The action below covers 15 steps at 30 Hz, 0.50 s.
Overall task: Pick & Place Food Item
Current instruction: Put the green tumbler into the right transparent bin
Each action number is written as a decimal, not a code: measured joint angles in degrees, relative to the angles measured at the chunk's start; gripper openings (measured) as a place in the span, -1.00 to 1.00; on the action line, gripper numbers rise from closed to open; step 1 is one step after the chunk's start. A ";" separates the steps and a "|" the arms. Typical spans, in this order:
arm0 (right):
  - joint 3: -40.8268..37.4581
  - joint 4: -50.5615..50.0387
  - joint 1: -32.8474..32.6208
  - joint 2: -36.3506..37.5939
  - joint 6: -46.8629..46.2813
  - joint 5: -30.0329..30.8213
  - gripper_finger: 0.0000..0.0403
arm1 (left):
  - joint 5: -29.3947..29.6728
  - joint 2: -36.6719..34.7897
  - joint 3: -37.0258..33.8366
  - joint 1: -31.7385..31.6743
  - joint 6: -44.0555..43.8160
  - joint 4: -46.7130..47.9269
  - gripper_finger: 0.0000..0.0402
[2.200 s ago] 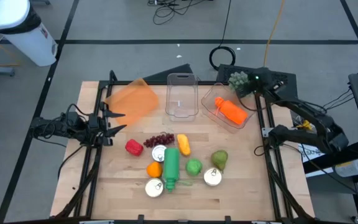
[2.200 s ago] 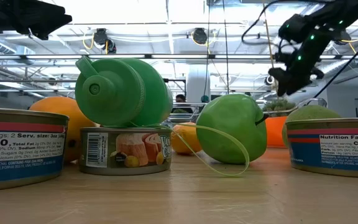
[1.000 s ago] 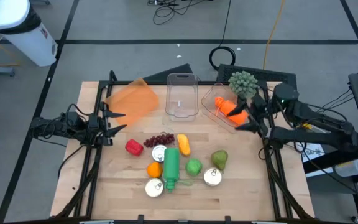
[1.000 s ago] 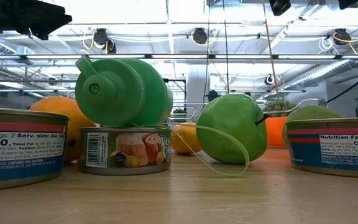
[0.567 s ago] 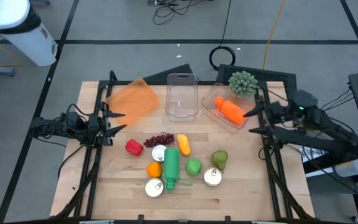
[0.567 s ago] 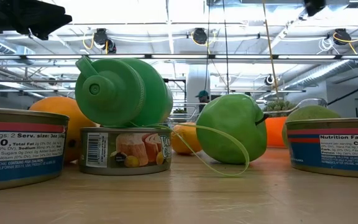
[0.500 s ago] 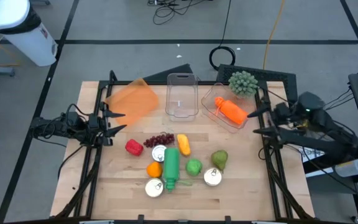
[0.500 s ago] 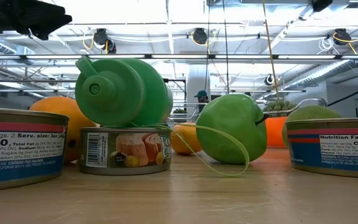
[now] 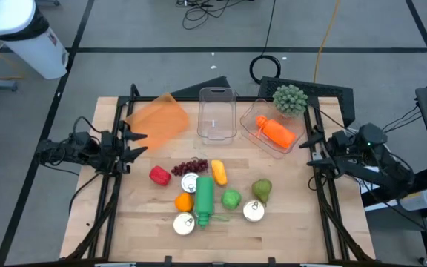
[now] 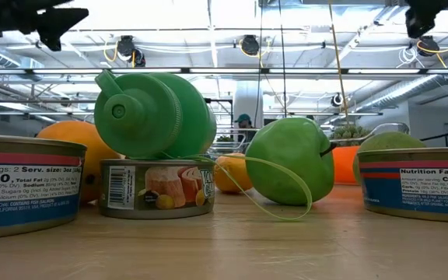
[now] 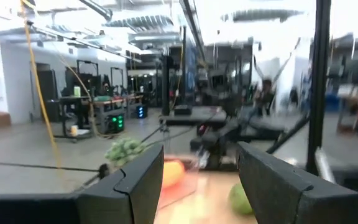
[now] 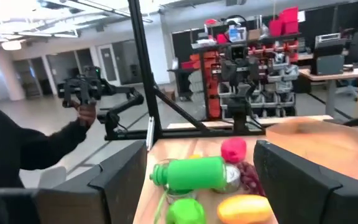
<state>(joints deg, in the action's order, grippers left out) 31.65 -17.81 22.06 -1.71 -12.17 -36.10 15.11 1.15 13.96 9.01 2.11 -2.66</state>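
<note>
Two dark, near-black jointed arms, slim tubular links, black cables trailing along them, left gripper (image 9: 133, 144) with thin pointed matte fingers, right gripper (image 9: 310, 148) alike, small green light on the right wrist, broad blocky dark fingers (image 12: 124, 175) in wrist views

A green bottle (image 9: 204, 196), an orange bottle (image 9: 276, 132), dark red grapes (image 9: 192, 166) and a red pepper (image 9: 159, 175) lie on the pale wooden table (image 9: 288, 222).
</note>
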 joint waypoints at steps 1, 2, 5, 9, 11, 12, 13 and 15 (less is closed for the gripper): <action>-0.37 0.53 -0.01 -0.66 -0.08 -0.09 0.38 | 0.48 0.02 -0.01 0.04 -1.70 -0.14 0.07; -0.83 0.16 -0.02 -1.13 -0.21 -0.08 0.38 | 1.08 0.05 -0.02 0.04 -2.52 -0.40 0.07; -2.07 -0.45 -0.02 -1.40 -0.28 0.04 0.38 | 1.34 0.62 0.00 0.01 -4.37 0.26 0.07; -3.21 0.01 -0.04 -1.32 -0.83 0.02 0.38 | 1.45 1.99 -0.02 0.00 -7.00 1.80 0.07; -3.57 -0.34 -0.04 -1.41 -0.79 0.11 0.38 | 1.49 3.12 -0.02 0.02 -8.33 1.43 0.07; -3.68 -0.11 -0.04 -1.41 -0.80 0.12 0.38 | 1.55 3.74 -0.02 0.01 -9.14 1.02 0.07; -3.84 0.17 -0.04 -1.43 -0.73 0.20 0.38 | 1.68 4.45 -0.02 0.03 -9.96 -0.10 0.07; -4.46 0.13 -0.04 -1.58 -0.71 0.17 0.38 | 1.81 6.27 -0.02 0.00 -10.99 -2.81 0.07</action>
<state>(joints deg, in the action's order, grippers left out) 27.19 -17.68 22.02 -3.29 -12.88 -35.92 16.93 7.42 13.93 9.02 -8.89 -5.48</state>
